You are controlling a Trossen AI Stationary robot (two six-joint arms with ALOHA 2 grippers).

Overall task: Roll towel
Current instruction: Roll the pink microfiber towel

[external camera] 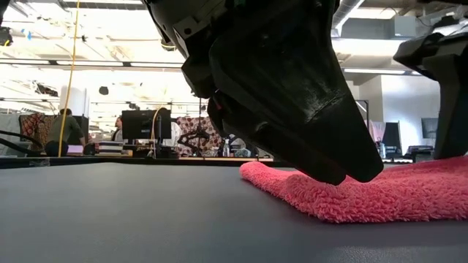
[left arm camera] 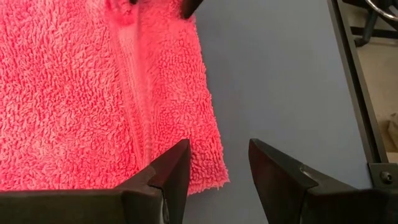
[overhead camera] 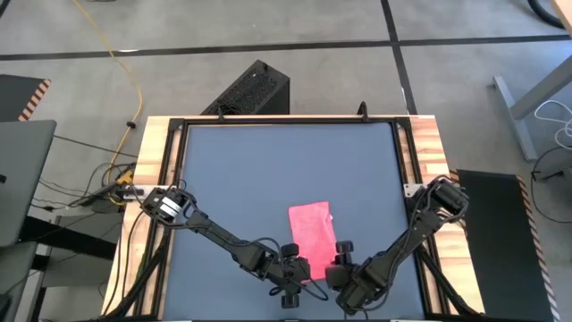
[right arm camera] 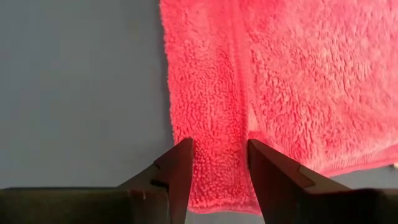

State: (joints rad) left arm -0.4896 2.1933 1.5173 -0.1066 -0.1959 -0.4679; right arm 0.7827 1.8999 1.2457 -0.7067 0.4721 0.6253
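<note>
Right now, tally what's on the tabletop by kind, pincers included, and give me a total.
Pink towel: 1, lying flat on the dark tabletop
Robot pincers: 2, the left pincer and the right pincer, both open at the towel's near edge
Total: 3

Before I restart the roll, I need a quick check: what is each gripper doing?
Left gripper: open, over the towel's corner, holding nothing.
Right gripper: open, astride the towel's near edge, not gripping it.
</note>
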